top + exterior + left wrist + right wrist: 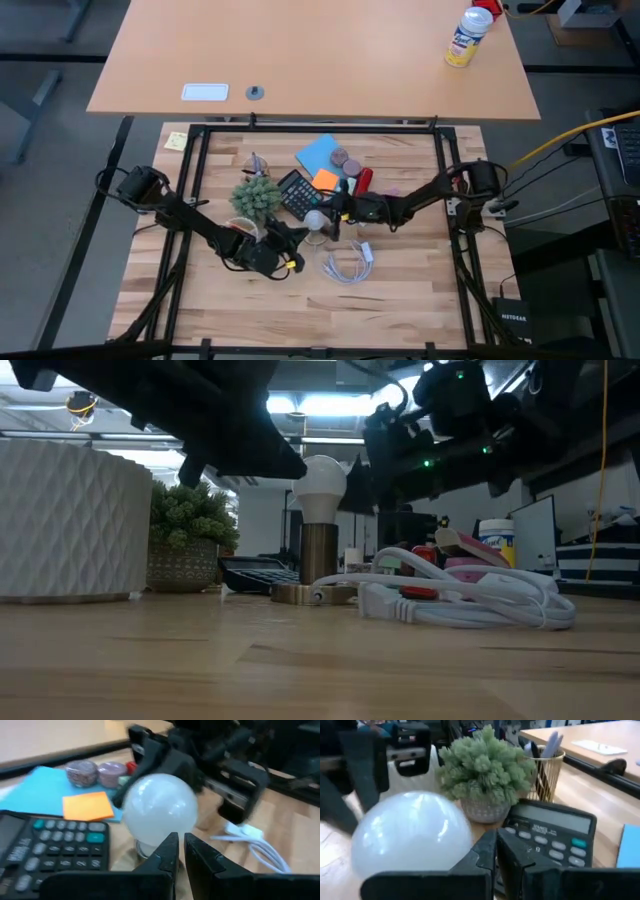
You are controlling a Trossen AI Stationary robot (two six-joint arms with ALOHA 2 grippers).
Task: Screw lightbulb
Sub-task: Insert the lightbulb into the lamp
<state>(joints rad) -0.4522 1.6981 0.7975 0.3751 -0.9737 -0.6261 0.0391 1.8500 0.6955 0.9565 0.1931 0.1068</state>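
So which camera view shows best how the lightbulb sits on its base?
The low view: the lightbulb stands upright on a brass post, seen side-on. The high view shows only a small white dot. Both wrist views show the globe close up, but the base is mostly hidden.

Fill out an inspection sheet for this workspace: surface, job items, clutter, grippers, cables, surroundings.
Surface: wooden table, bare toward the front.
Job items: lightbulb upright on a brass-coloured base, mid-table.
Clutter: black calculator, potted plant, blue paper, orange sticky note.
Grippers: left gripper and right gripper both close beside the lightbulb, jaws shut, neither gripping it.
Cables: coiled white cable beside the base.
Surroundings: second table with a canister.
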